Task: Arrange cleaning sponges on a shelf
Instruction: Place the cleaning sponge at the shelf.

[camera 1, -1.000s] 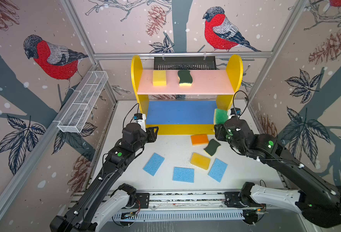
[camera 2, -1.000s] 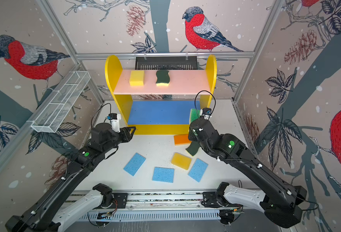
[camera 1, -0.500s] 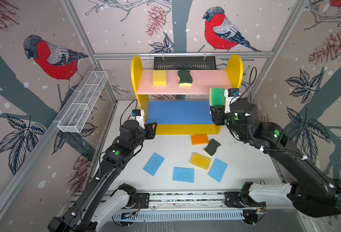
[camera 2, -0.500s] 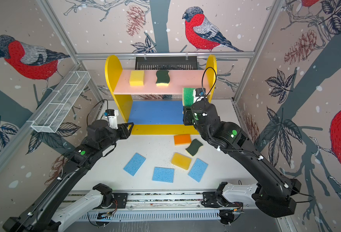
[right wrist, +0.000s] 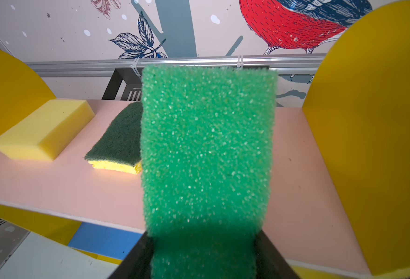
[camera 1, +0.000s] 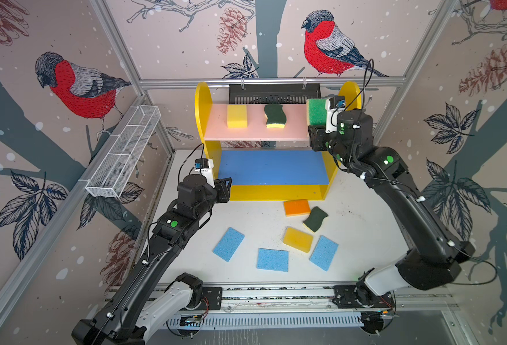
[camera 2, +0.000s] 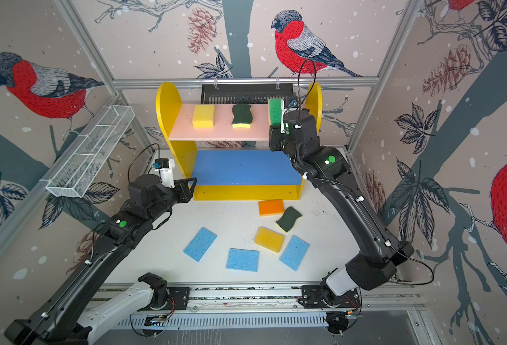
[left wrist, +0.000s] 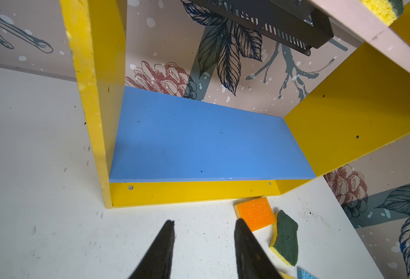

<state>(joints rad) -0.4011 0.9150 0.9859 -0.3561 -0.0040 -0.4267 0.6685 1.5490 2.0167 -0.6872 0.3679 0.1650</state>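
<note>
Atop pink board (camera 1: 255, 131) two sponges (camera 1: 236, 116) (camera 1: 275, 116), right tool (right wrist: 202, 238) gripping green sponge (right wrist: 206, 145), left tool (left wrist: 205, 221) open

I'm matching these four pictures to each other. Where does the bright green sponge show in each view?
In a top view: bright green sponge, at the pink board's right end.
In a top view: the sponge, same place.
Left wrist: not in it.
Right wrist: fills the middle.
Shared landmark: the pink board, in all four.
</note>
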